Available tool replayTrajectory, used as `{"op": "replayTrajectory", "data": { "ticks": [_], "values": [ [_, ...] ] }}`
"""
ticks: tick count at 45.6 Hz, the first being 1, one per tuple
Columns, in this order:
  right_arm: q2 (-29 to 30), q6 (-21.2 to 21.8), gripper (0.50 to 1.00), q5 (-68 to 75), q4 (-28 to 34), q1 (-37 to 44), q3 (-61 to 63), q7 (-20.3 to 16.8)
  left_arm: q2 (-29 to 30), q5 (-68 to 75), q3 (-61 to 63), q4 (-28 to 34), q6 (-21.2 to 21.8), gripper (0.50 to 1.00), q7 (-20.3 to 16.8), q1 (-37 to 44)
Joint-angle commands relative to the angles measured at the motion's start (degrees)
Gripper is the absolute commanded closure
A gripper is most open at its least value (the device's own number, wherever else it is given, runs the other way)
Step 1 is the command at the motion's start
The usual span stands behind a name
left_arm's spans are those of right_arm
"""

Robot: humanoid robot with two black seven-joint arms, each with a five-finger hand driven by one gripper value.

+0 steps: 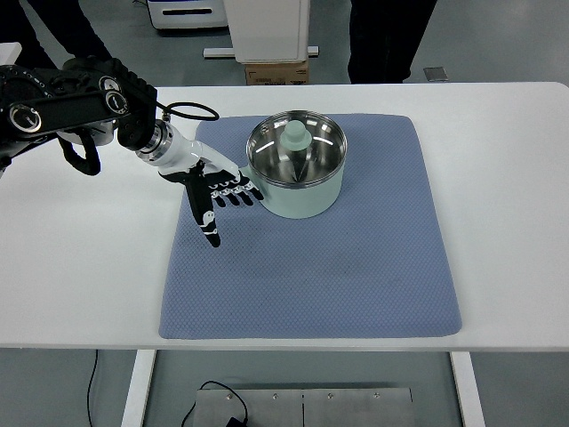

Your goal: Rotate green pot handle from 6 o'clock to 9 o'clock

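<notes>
My left hand (218, 191) rests spread, holding nothing, against the green pot (296, 173) at upper centre on the blue mat (356, 276); its handle is hidden, and the next move seems to be to withdraw.

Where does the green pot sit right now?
In the top view, the green pot sits on the blue mat's far half, with the left hand at its left side.

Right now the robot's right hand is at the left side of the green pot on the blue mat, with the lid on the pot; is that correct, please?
Not quite: it is the left hand, not the right. Its arm comes in from the picture's left edge in the top view, and no right arm shows. The rest holds: the hand is at the left side of the green pot, which stands on the blue mat with its lid on.
</notes>
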Motion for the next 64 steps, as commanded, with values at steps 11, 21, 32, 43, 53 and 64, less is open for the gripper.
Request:
{"op": "replayTrajectory", "data": {
  "ticks": [11,21,32,43,53,64],
  "values": [
    [0.00,0.00,0.500,-0.06,0.00,0.00,0.00,0.00,0.08,0.37,0.50,5.51,0.00,0.500,0.01,0.70],
    [0.00,0.00,0.500,-0.07,0.00,0.00,0.00,0.00,0.43,0.37,0.50,6.48,0.00,0.500,0.01,0.79],
    [0.00,0.00,0.500,-0.07,0.00,0.00,0.00,0.00,0.87,1.59,0.41,8.42,0.00,0.500,0.01,0.62],
    [0.00,0.00,0.500,-0.06,0.00,0.00,0.00,0.00,1.22,2.39,0.41,10.09,0.00,0.500,-0.08,0.62],
    [0.00,0.00,0.500,0.02,0.00,0.00,0.00,0.00,1.75,2.21,-0.20,12.81,0.00,0.500,-0.08,-0.26],
    [0.00,0.00,0.500,0.02,0.00,0.00,0.00,0.00,2.19,1.16,-3.54,17.38,0.00,0.500,-0.69,-0.79]
  ]
}}
